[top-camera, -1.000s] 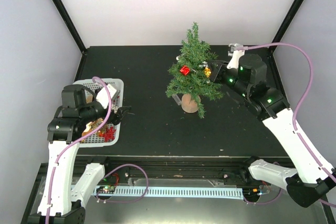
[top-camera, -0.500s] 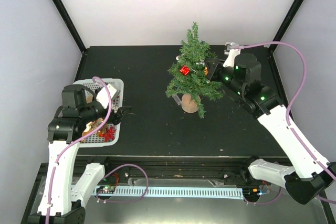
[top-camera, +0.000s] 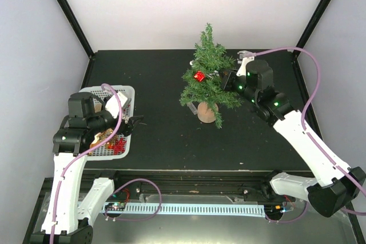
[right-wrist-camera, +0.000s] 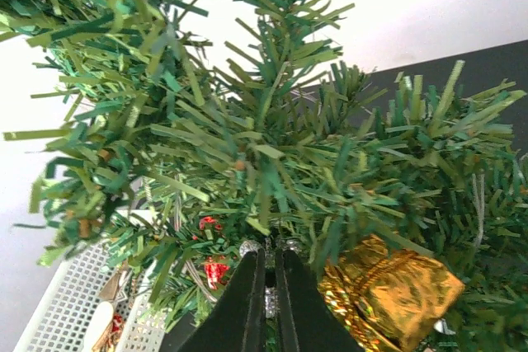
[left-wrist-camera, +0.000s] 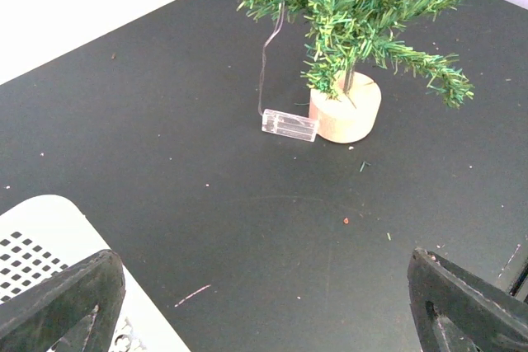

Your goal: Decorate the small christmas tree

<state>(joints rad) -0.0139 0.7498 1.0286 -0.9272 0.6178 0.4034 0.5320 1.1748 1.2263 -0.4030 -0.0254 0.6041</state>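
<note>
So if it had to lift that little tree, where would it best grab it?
Probably the round wooden stump, coming in low from the side. It is bare and solid, while the bushy branches of the small christmas tree overhang it and would block a grab from above. Avoid the side where the clear battery box lies beside it.

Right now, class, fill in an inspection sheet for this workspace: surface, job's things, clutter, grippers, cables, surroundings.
Surface: black table, few specks.
Job's things: small christmas tree upright, red gift hung; gold gift among branches; white basket holds more ornaments.
Clutter: clear battery box beside the stump.
Grippers: left gripper jaws open, empty, by the basket; right gripper jaws shut inside the branches, beside the gold gift.
Cables: purple cable along each arm; thin wire from battery box into tree.
Surroundings: white walls, black frame posts.
</note>
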